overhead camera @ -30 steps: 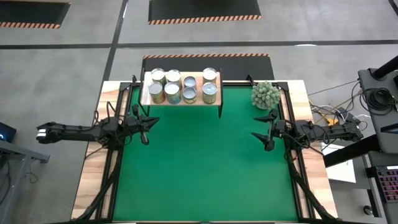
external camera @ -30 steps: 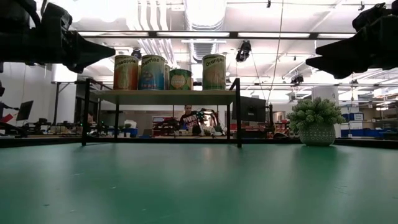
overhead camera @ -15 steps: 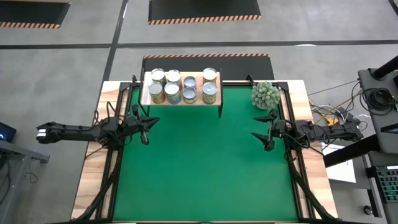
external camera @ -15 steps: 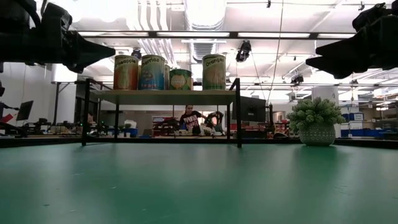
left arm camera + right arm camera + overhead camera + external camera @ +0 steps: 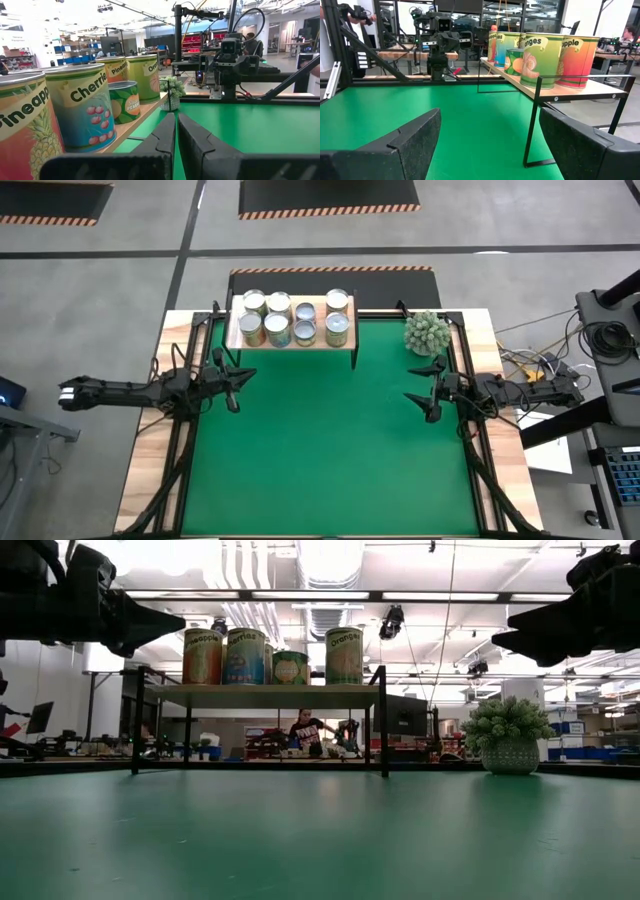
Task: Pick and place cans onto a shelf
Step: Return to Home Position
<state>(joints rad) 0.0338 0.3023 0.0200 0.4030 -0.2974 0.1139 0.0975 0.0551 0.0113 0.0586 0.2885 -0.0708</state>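
Observation:
Several cans [image 5: 291,318] with silvery tops stand on the light-wood shelf [image 5: 240,338] at the mat's far edge; they also show in the low view [image 5: 245,656], the left wrist view [image 5: 85,110] and the right wrist view [image 5: 542,57]. My left gripper [image 5: 237,385] hovers shut and empty at the mat's left edge, near the shelf's left end. My right gripper [image 5: 421,383] hovers open and empty at the mat's right edge.
A fuzzy pale-green ball plant [image 5: 427,332] in a pot stands at the mat's far right corner, just beyond my right gripper. The green mat [image 5: 330,440] lies between the arms and toward the near edge. A person [image 5: 305,732] shows in the room behind.

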